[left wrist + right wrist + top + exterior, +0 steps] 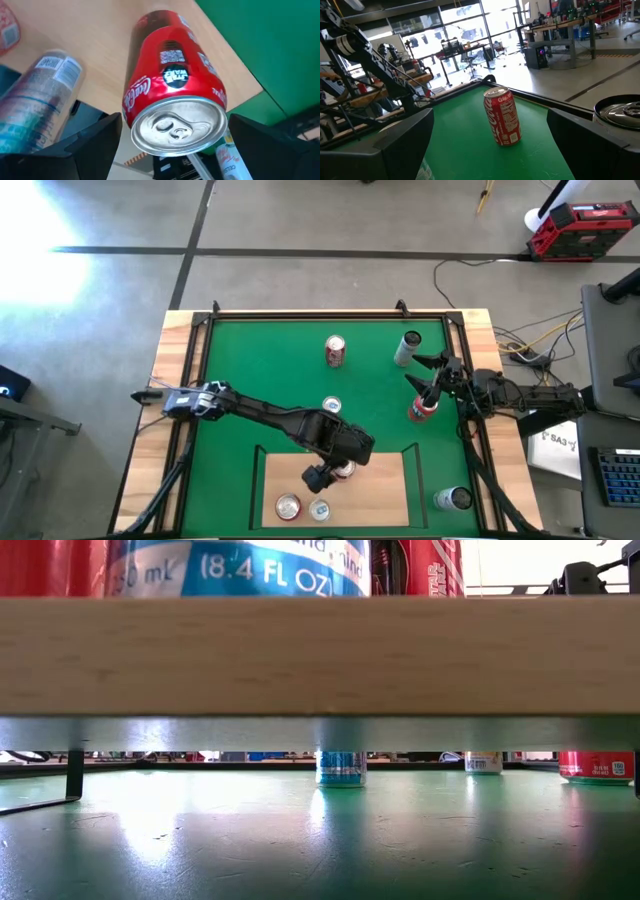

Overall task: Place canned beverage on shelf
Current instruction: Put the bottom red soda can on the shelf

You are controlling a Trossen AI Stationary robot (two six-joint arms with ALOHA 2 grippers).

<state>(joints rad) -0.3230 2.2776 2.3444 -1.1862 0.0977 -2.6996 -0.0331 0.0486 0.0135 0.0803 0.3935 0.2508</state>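
Observation:
My left gripper (335, 472) hangs over the pale wood shelf (385, 495) at the mat's near edge, open around a red can (172, 75). Two more cans stand on the shelf, a red one (288, 506) and a blue-and-white one (320, 508). In the low view the can between my left fingers shows beside the blue-and-white can (250, 565) above the shelf's front edge (320, 655). My right gripper (428, 375) waits open at the mat's right side. Another red can (502, 117) stands some way beyond its fingers. My left gripper has the red can between its two fingers, one finger (97, 145) on each side of the wall just below the top rim (220, 112). The fingers slant steeply down from above. The can is roughly upright over the shelf board; whether its base rests there is hidden.
Loose cans stand on the green mat (260, 380): a red one (335, 350), a silver one (407, 348), a blue-topped one (331, 407), a red one (423, 408) below my right gripper, and a silver one (452, 498) near the right corner. Black rails edge the mat.

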